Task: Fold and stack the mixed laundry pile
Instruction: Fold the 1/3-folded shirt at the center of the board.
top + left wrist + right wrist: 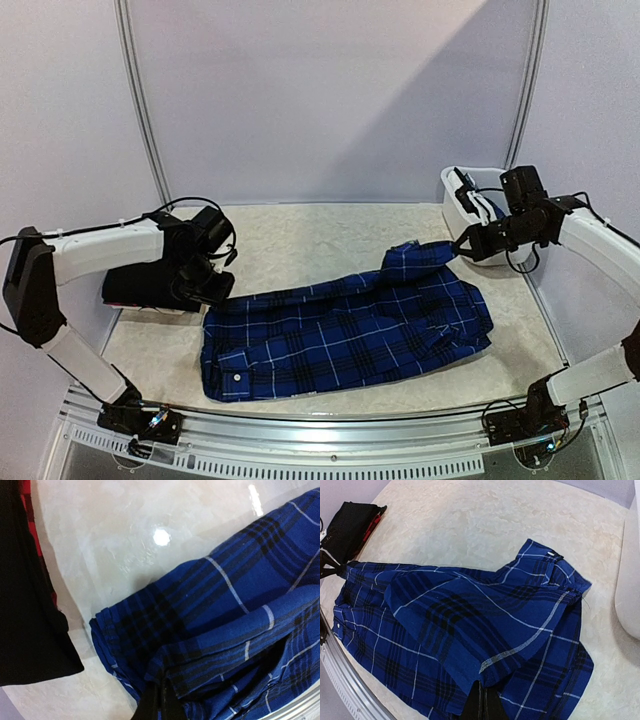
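The blue plaid button shirt (340, 330) lies spread across the middle of the table. My left gripper (213, 290) is shut on its left edge (165, 680), low over the table. My right gripper (458, 248) is shut on a fold of the shirt's right end (520, 665) and holds it lifted above the table. A folded black garment (145, 285) lies at the far left, with the red-black plaid one (27, 500) showing under it. Both show in the right wrist view (350, 525).
The white plastic basket (470, 205) stands at the back right, close behind my right gripper, with a blue item inside. The table's metal front rail (330, 425) runs just below the shirt. Grey curtain walls close in the back and sides.
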